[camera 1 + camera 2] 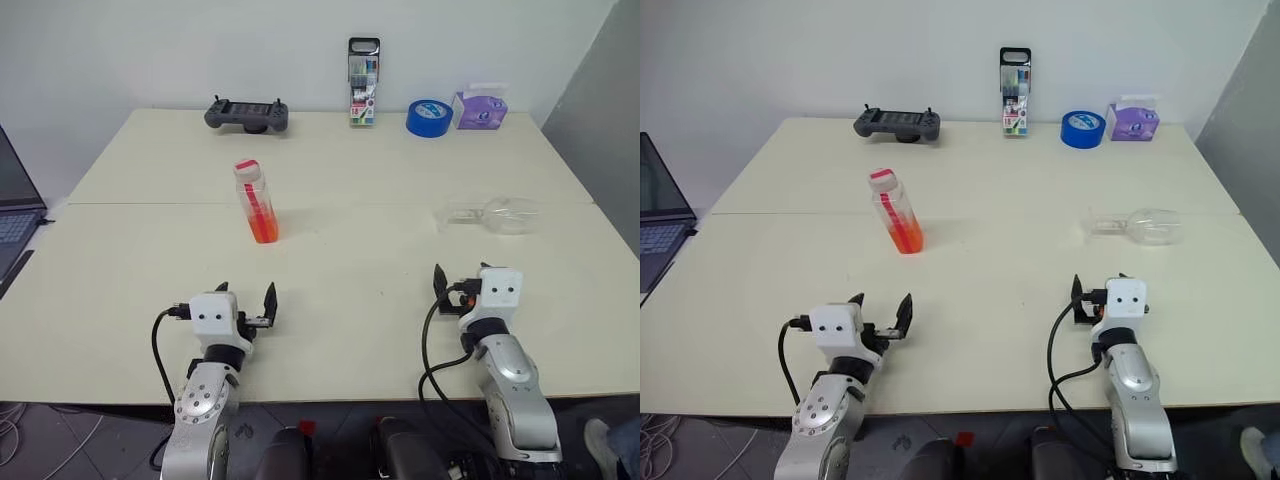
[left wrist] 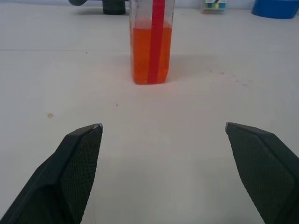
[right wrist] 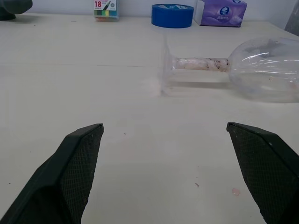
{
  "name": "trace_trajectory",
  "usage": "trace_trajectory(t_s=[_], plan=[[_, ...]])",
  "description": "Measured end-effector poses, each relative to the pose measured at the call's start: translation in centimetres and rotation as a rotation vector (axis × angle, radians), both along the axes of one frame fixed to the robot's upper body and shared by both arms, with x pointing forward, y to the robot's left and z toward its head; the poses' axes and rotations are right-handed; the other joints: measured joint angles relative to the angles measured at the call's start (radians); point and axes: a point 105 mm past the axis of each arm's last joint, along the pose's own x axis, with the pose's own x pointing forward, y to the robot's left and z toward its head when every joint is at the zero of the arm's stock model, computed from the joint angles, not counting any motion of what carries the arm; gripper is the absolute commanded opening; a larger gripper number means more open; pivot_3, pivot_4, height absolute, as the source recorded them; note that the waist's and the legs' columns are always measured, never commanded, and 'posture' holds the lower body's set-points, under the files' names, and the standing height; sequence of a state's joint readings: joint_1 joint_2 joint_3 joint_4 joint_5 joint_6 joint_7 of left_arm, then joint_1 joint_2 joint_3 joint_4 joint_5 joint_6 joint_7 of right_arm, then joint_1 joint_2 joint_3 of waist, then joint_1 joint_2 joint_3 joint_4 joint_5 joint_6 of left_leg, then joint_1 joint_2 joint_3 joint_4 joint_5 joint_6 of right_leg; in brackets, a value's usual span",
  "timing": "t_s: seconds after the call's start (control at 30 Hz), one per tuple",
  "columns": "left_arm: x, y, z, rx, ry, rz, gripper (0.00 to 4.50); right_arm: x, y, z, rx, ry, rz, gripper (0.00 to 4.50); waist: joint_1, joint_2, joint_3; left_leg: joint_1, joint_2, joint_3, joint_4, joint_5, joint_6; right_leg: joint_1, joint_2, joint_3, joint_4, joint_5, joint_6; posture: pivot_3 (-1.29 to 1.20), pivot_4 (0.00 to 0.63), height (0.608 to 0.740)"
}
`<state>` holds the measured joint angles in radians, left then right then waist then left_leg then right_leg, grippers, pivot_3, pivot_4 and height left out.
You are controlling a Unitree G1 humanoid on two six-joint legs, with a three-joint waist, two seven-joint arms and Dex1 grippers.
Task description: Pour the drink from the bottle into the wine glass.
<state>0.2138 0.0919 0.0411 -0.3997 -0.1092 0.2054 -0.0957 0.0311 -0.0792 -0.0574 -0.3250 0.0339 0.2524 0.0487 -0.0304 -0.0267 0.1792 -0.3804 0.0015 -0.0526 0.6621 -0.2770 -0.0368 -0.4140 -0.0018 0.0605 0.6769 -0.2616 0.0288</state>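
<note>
Both of my hands hover low over the near edge of the desk (image 1: 120,260), fingers spread wide and gripping nothing: my left hand (image 1: 246,303) points toward the bottle (image 1: 257,203), my right hand (image 1: 462,282) toward the wine glass (image 1: 497,214); the bottle stands upright ahead of the left hand, well apart from it, its pink-red cap (image 1: 246,167) screwed on and the drink (image 2: 150,55) filling roughly its lower half; the wine glass lies on its side ahead of the right hand, foot toward the middle of the desk, bowl toward the right edge, apparently empty; as I judge it, nothing of the pour has begun and I am at the reach; next the glass must be stood upright on its foot, and the bottle taken and uncapped, before any tilting.
</note>
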Motion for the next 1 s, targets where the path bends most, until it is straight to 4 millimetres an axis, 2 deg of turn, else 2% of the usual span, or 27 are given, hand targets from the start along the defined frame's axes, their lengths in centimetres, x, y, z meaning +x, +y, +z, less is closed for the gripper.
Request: trace_trajectory(t_s=[0.2,0.43,0.57,0.63,0.7,0.77,0.83,0.9,1.0], plan=[[0.0,-0.2,0.0,0.007,-0.001,-0.007,4.49,0.0,0.0,-0.1,0.002,0.003,0.000,4.50,0.000,0.000,0.000,0.000,0.000,0.000,0.000,0.000,0.000,0.000,0.000,0.000,0.000,0.000,0.000,0.00,0.150,0.740],[1.1,-1.0,1.6,0.001,-0.057,-0.043,4.49,0.2,0.2,0.4,0.011,-0.015,0.008,4.50,0.000,0.000,0.000,0.000,0.000,0.001,0.000,0.000,0.000,0.000,0.000,0.000,0.000,0.000,0.000,0.00,0.150,0.740],[1.4,-0.3,1.5,-0.004,-0.052,-0.001,4.49,0.2,0.4,0.3,0.014,-0.011,0.031,4.50,0.000,0.000,0.000,0.000,0.000,0.000,0.000,0.000,0.000,0.000,0.000,0.000,0.000,0.000,0.000,0.00,0.150,0.740],[1.9,0.4,1.9,-0.011,-0.063,0.043,4.49,0.1,1.6,0.5,0.006,-0.007,0.120,4.50,0.000,0.000,0.000,0.000,0.000,0.000,0.000,0.000,0.000,0.000,0.000,-0.001,0.000,0.000,0.000,0.00,0.150,0.740],[2.6,0.7,2.9,-0.010,-0.094,0.067,4.49,0.1,3.8,1.2,0.037,-0.009,0.258,4.50,0.000,0.000,0.000,0.000,0.000,0.000,0.000,0.000,0.000,0.000,0.000,-0.001,0.000,0.000,0.000,0.00,0.150,0.740],[3.4,0.5,4.0,-0.001,-0.116,0.064,4.49,0.4,6.3,2.9,0.058,-0.021,0.416,4.50,-0.001,0.000,0.000,0.000,-0.001,-0.001,0.001,0.000,0.000,0.000,0.001,-0.001,0.001,0.000,0.000,0.00,0.150,0.740],[4.5,-0.2,5.3,-0.001,-0.135,0.051,4.49,0.6,8.6,5.7,0.039,-0.062,0.590,4.50,0.000,0.000,0.000,0.000,-0.003,-0.002,0.001,0.000,0.000,0.001,0.001,-0.005,0.001,0.001,0.000,0.00,0.150,0.740],[5.3,-0.5,6.4,0.002,-0.155,0.052,4.49,0.7,9.8,7.9,0.011,-0.095,0.689,4.50,0.001,0.000,0.000,0.000,-0.005,-0.005,0.002,0.000,0.000,0.003,-0.001,-0.010,0.000,0.003,-0.004,0.00,0.150,0.740],[6.2,-0.5,8.1,0.002,-0.185,0.074,4.49,0.8,11.0,9.6,-0.034,-0.085,0.802,4.50,0.001,0.000,0.000,-0.001,-0.005,-0.009,0.001,0.000,0.000,0.004,-0.002,-0.015,-0.001,0.003,-0.004,0.00,0.150,0.740]])
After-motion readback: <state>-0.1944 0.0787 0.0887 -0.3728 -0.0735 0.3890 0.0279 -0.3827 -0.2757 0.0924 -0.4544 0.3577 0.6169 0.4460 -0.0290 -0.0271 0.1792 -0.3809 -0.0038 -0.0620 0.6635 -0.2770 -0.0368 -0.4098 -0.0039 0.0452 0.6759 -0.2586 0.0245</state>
